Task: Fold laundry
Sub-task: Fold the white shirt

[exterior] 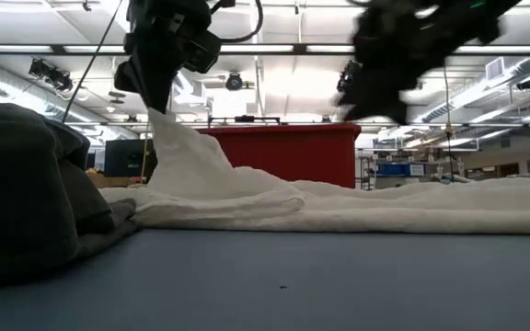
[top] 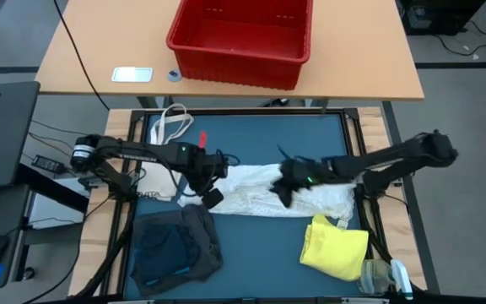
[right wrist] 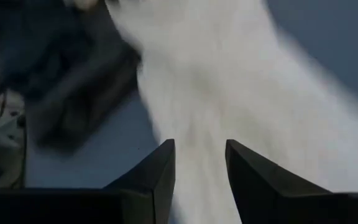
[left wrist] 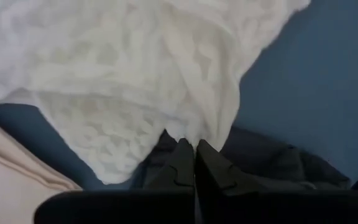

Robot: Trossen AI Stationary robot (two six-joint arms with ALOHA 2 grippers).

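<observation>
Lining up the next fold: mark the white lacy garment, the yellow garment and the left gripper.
white lacy garment (top: 251, 190): high view, its middle.
yellow garment (top: 337, 249): high view, centre of the bundle.
left gripper (left wrist: 195, 158): left wrist view, closed fingertips pinching the white fabric.

White lacy garment (top: 256, 192) lies mid-table; dark grey pile (top: 175, 243) and yellow garment (top: 336, 247) nearer the front.

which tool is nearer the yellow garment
Right. The right tool hangs open over the middle of the white lacy garment, just up-left of the yellow garment. The left tool is farther off, shut on the white garment's opposite end.
</observation>
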